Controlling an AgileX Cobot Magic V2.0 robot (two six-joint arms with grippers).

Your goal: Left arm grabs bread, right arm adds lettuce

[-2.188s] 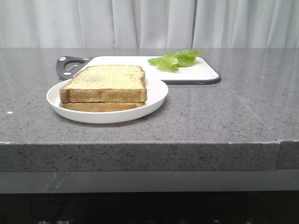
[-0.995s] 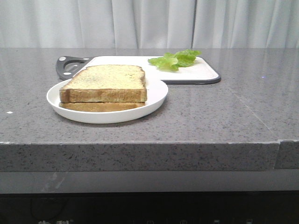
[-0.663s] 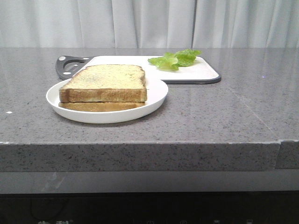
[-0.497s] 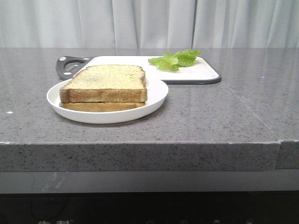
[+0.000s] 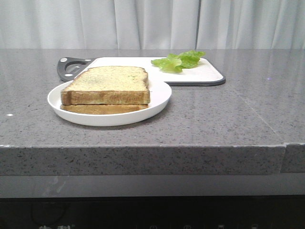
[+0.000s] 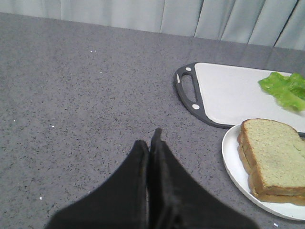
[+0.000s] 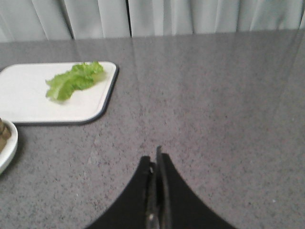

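With both arms' jaws pressed together, the bread (image 5: 107, 85) stacked on its twin near the surface's front-left edge risks dragging both slices, while the lettuce (image 5: 178, 60) waits toward the back edge.

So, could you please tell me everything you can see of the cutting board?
The cutting board is a flat white rectangle with rounded corners and a dark grey rim, and looks like plastic. A dark handle loop with pale dots sits at its left end. It lies flat on the grey stone counter, behind the white plate. The lettuce rests on its right far part.
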